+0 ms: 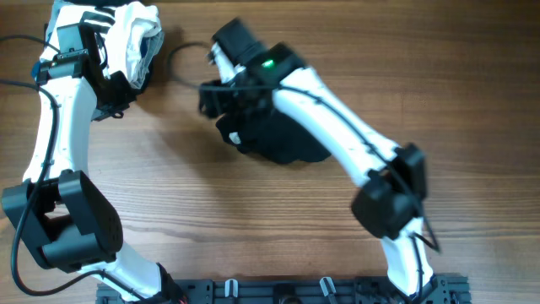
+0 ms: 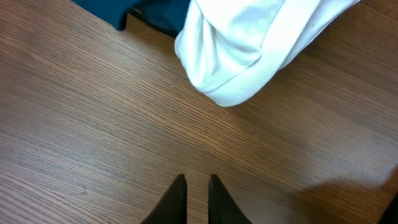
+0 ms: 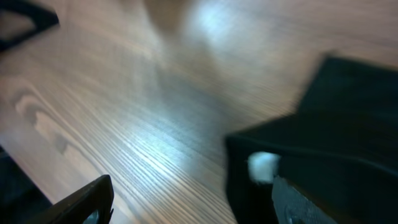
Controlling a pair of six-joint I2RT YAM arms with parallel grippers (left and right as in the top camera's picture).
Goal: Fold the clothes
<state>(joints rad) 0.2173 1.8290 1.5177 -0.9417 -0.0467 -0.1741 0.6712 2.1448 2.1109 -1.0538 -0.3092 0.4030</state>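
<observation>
Black and soft, lying in a lumpy heap: looking at the clothes point(image 1: 274, 139) near the middle of the counter point(image 1: 253, 219), a bit toward the far edge. Not looking flat or neat yet. Showing a tiny white tag point(image 3: 262, 167) at the edge of the cloth in the right wrist view.

Moving well above the side of the heap facing the left edge of the counter with the right hand point(image 3: 193, 202), spread wide and pinching nothing. Showing bare wood under one finger and black cloth under the other.

Waiting near the far left corner with the left hand point(image 2: 196, 190), pressed almost together, holding nothing, pointing down at bare wood. Sitting just beside the folded pile point(image 1: 139, 38) of white and blue things, and not touching it.

Probably getting ready to grab an edge of the heap.

Thinking about what could be going wrong from here:
- Grabbing too many layers at once, because of cloth lying on cloth, and then pulling the whole heap along.
- Grabbing too little and slipping off, because of the soft cloth.
- Dragging the heap toward the far left corner and bumping the pile.
- Knocking the pile with the left arm, because of being so close.
- Making a crooked fold, because of starting from a lump.
</observation>
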